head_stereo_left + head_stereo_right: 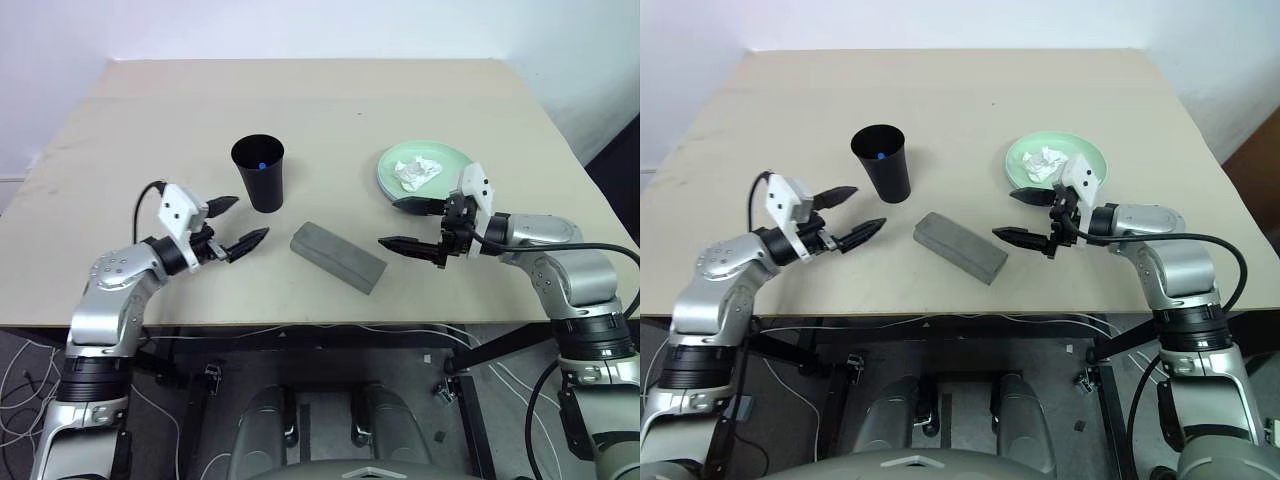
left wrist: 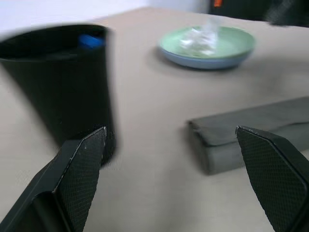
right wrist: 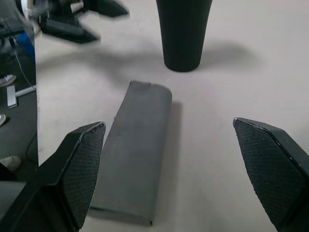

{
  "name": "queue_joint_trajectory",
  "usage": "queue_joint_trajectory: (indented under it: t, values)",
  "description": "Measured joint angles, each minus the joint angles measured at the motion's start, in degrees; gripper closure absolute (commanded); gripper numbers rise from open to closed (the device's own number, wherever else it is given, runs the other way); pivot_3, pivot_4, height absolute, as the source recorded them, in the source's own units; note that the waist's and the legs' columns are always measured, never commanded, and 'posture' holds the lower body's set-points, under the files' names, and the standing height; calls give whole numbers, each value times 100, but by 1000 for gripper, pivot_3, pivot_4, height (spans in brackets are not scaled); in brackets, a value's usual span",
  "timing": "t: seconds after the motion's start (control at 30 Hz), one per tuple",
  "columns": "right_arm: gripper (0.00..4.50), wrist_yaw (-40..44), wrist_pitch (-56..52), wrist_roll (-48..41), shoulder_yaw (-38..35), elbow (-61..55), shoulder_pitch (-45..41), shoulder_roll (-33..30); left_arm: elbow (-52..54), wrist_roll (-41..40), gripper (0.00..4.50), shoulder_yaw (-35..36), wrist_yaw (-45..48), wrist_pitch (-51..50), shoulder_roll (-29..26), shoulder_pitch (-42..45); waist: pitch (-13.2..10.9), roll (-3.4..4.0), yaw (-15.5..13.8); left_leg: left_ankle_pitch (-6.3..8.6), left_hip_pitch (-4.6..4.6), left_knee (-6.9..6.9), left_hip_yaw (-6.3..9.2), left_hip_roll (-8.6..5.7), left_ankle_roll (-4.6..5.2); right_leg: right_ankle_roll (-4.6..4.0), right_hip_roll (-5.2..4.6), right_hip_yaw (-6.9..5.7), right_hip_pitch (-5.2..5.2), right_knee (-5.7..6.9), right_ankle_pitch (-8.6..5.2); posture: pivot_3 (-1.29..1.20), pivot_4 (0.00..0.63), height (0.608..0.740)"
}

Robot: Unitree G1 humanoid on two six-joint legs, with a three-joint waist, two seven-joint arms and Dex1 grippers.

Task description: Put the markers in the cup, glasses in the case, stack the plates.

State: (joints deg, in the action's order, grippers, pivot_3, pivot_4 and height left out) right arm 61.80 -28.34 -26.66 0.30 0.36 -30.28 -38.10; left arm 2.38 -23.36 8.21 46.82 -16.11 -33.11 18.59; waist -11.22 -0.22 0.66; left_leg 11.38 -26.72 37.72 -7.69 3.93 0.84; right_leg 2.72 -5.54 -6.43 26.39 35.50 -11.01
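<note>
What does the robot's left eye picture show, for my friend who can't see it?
A closed grey case lies on a beige table between two open, empty grippers, left and right. Behind stands a black cup with a blue marker cap inside, and stacked plates holding crumpled paper.

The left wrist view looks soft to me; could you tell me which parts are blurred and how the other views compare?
Left wrist view: the cup is smeared sideways, the plates hazy. Right wrist view: the case is crisp, the left gripper blurred. Left eye view: sharp, soft shadows beside the cup and case.
</note>
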Motion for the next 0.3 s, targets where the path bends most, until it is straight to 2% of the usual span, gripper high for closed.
queue_joint_trajectory:
  t: [0.3]
  values:
    - [31, 168, 7, 7, 72, 109, -256, 77, -5, 33, 0, -9, -140, -22, 56, -17, 0, 0, -9, 0, -4, -3, -1, 0, 0, -9, -2, -1, 3, -4, 5, 0, 150, 713]
